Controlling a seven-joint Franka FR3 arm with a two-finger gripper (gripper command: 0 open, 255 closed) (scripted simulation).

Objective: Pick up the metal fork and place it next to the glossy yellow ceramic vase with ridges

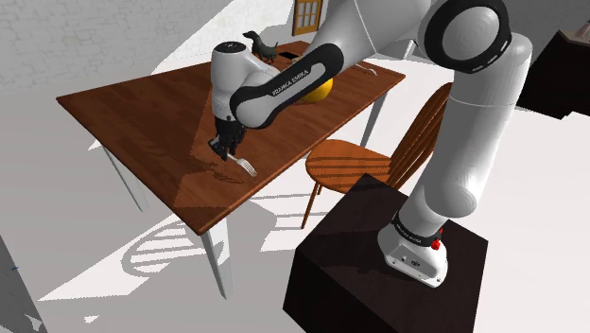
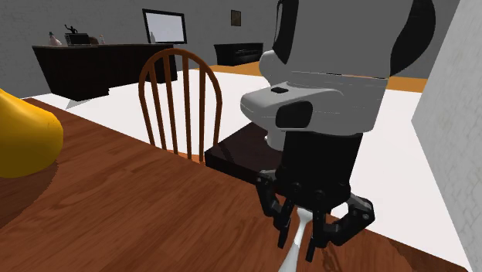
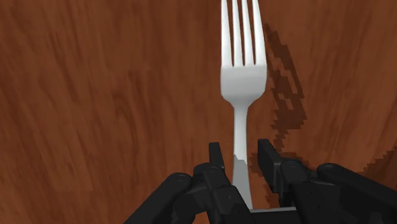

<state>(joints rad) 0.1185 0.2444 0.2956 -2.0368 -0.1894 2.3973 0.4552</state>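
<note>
**A:** Where's your fork right now? I can't find it.

**B:** Check the wrist view. The fork (image 3: 242, 83) is right in front of your gripper (image 3: 242, 167), prongs pointing away from the hand. The two black fingers (image 3: 216, 158) are pinched onto its thin handle, one on each side. Its shadow falls on the table (image 3: 95, 95) off to one side, clear of the prongs, so it looks to be a bit above the wood.

**A:** OK, and in the shoulder view?

**B:** Middle-left of the frame. Your gripper (image 1: 227, 151) points down at the table (image 1: 132, 109), close to the front edge, and the fork (image 1: 248, 168) sticks out under it toward the lower right. The vase (image 1: 321, 93) is up and to the right of that. It's a yellow thing mostly hidden behind the arm, well apart from the fork. A wooden chair (image 1: 345, 159) stands at the table's right side, and the dark stand (image 1: 359, 284) is in the lower right corner.

**A:** Second exterior view?

**B:** The gripper (image 2: 300, 243) is in the lower right, with the pale fork (image 2: 290, 260) running off the bottom edge. The vase (image 2: 23, 135) sits at the far left edge, glossy yellow, cut off by the frame. The chair (image 2: 181, 93) back rises behind the table (image 2: 139, 193) in the upper middle.
</note>
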